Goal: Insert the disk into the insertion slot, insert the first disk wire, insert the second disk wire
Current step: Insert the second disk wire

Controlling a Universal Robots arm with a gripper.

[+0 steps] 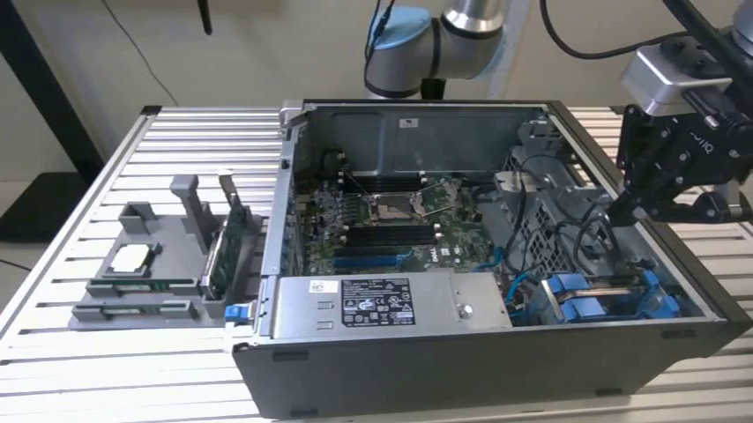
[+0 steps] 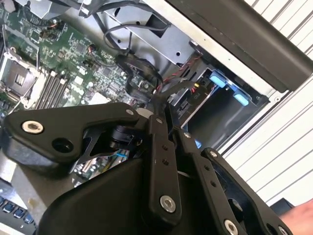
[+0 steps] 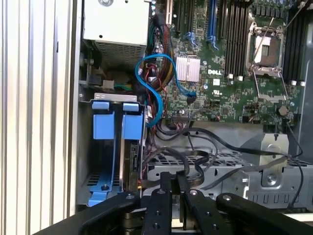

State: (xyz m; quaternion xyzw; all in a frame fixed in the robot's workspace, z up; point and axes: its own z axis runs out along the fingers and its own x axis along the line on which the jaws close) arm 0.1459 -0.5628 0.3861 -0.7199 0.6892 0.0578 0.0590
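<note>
Ribbed aluminium slats form the worktable [image 1: 70, 352], which stands before a plain pale wall, with a dark upright post at the exterior view's left. On the table lies an open computer case [image 1: 471, 379], side panel off. At its lower corner toward the exterior view's right sits the drive cage [image 1: 612, 300], and two blue carriers [image 3: 117, 122] are seated side by side in its bays (whether a silver disk rides in either I cannot tell). A blue data cable [image 3: 156, 83] loops from beside the carriers toward the motherboard [image 1: 376, 220], and black wires [image 3: 205, 152] trail across the perforated metal next to the cage.

The gripper [image 3: 173, 183] hangs just above the cage area, near the case's wall at the exterior view's right; its black fingers [image 3: 164, 196] stand nearly closed, with what looks like a black cable pinched between them. The silver power supply [image 1: 376, 304] lies along the case's near edge. Well apart, toward the exterior view's left, a grey fixture [image 1: 153, 264] holds a processor [image 1: 127, 261] and upright green boards [image 1: 226, 242].
</note>
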